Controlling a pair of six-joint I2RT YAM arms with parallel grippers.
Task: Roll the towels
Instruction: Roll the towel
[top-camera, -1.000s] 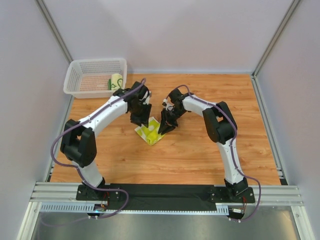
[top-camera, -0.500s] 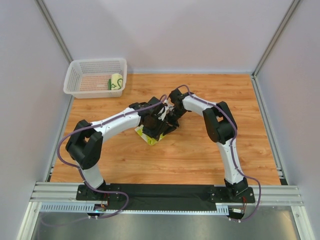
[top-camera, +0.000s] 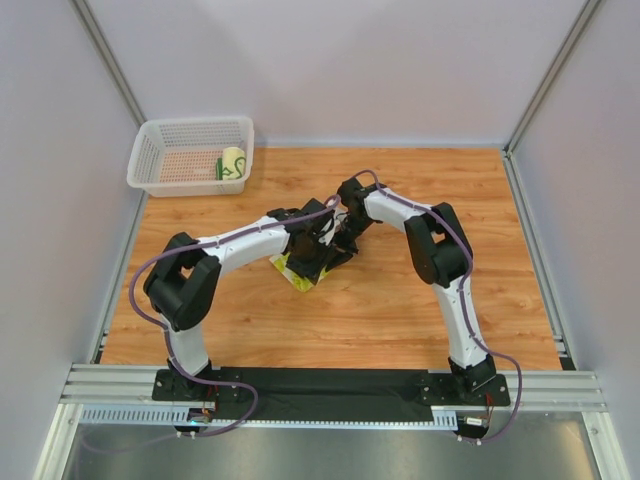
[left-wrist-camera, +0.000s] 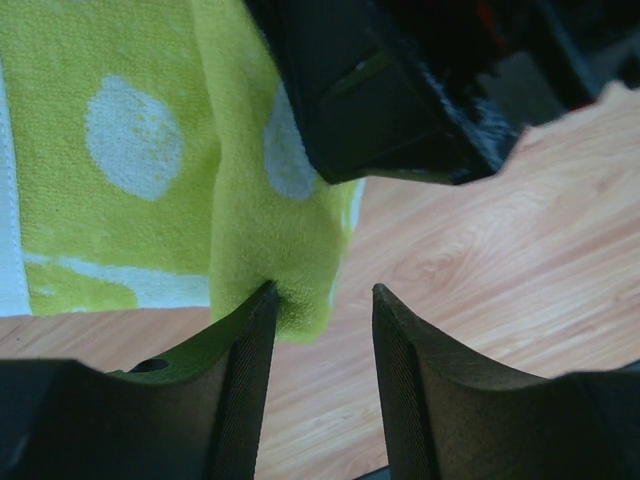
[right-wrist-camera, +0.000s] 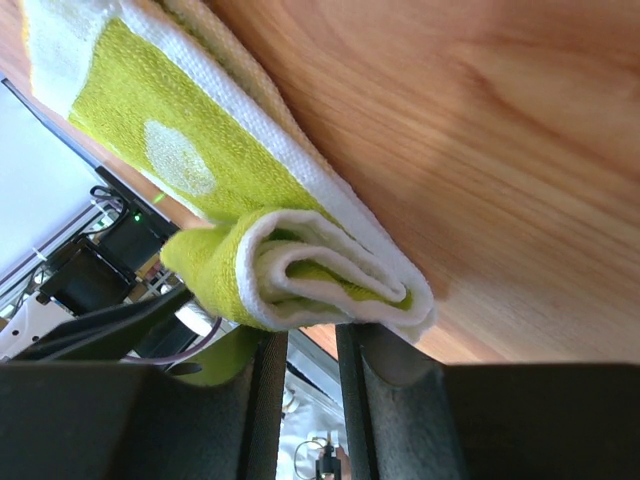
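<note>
A lime-yellow towel (top-camera: 292, 272) with pale spots lies on the wooden table, mostly hidden under both grippers in the top view. Its right end (right-wrist-camera: 320, 270) is wound into a short flat roll. My right gripper (right-wrist-camera: 310, 335) is shut to a narrow gap, its tips buried in that roll's end. My left gripper (left-wrist-camera: 320, 292) stands open just beside it, one fingertip (left-wrist-camera: 255, 310) touching the towel's folded edge (left-wrist-camera: 290, 290), with bare wood between the jaws. A second towel (top-camera: 233, 160), rolled, stands in the basket.
A white mesh basket (top-camera: 160, 135) sits at the table's back left corner. The right gripper's black body (left-wrist-camera: 400, 90) hangs close above the left fingers. Grey walls close in the left, right and back sides.
The left arm swung in over the towel from its back left side and lowered beside the right gripper. The right arm has stayed put on the roll.
</note>
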